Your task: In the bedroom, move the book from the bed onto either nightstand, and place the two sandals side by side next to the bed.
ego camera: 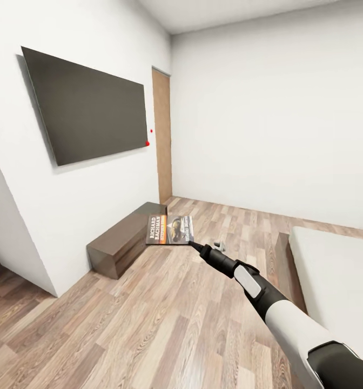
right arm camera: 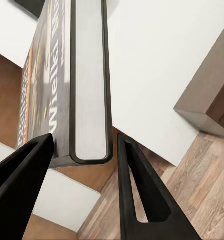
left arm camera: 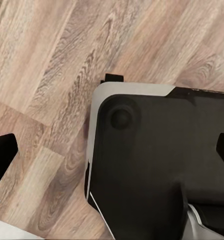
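White walls [ego camera: 268, 108] meet a wood-plank floor [ego camera: 149, 324]. A dark wall-mounted television [ego camera: 87, 105] hangs above a low brown cabinet [ego camera: 125, 237], with a wooden door [ego camera: 162, 140] just beyond it.

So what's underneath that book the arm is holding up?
The book is held in the air by the right gripper. In the head view, wood floor and a low brown cabinet lie below; its underside can't be seen.

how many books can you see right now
1. The book is held off the floor at the tip of the right gripper, its lower edge pinched between the fingers, in front of the low brown cabinet by the wall. Others may lie outside the views.
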Motion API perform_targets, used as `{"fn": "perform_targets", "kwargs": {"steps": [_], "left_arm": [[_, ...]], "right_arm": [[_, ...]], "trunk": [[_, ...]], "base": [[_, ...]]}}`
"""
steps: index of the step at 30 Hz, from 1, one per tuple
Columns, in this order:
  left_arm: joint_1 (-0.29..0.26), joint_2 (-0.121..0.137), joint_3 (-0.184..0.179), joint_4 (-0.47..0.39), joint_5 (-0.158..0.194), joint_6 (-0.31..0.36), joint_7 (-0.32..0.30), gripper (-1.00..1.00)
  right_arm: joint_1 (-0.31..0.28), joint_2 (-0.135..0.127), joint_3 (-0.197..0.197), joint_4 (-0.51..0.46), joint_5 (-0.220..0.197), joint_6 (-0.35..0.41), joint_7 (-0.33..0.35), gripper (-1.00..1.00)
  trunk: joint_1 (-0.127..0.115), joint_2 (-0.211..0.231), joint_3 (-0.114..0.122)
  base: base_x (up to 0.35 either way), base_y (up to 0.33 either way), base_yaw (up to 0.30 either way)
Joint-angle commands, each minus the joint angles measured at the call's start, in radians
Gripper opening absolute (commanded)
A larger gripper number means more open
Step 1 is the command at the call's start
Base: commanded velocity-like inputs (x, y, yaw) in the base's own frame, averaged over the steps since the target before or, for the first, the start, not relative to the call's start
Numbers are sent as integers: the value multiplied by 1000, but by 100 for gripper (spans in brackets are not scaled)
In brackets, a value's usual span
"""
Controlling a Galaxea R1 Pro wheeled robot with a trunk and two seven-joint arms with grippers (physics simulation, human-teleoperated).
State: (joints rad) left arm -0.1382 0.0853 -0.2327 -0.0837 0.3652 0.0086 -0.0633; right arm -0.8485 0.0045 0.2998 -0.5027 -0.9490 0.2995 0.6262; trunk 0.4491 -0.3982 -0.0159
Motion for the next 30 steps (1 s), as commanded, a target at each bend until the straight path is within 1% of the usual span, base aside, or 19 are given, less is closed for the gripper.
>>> {"fn": "perform_targets", "kwargs": {"steps": [1,18,30], "left_arm": [[0,1,-8,-1,10,1,-3,100],[0,1,-7,1,11,1,-2,100],[0,2,-7,1,11,0,-3,100]], "right_arm": [[-1,0,1,1,-13,7,1,-100],[-1,0,1,4,-12,7,0,-100],[-1,1,1,8,-10,6,-1,-100]], "trunk": [[1,-2,-1],[1,-2,11],[1,-2,19]], "base": [[157,71,-272],[88,13,-272],[27,0,-272]]}}
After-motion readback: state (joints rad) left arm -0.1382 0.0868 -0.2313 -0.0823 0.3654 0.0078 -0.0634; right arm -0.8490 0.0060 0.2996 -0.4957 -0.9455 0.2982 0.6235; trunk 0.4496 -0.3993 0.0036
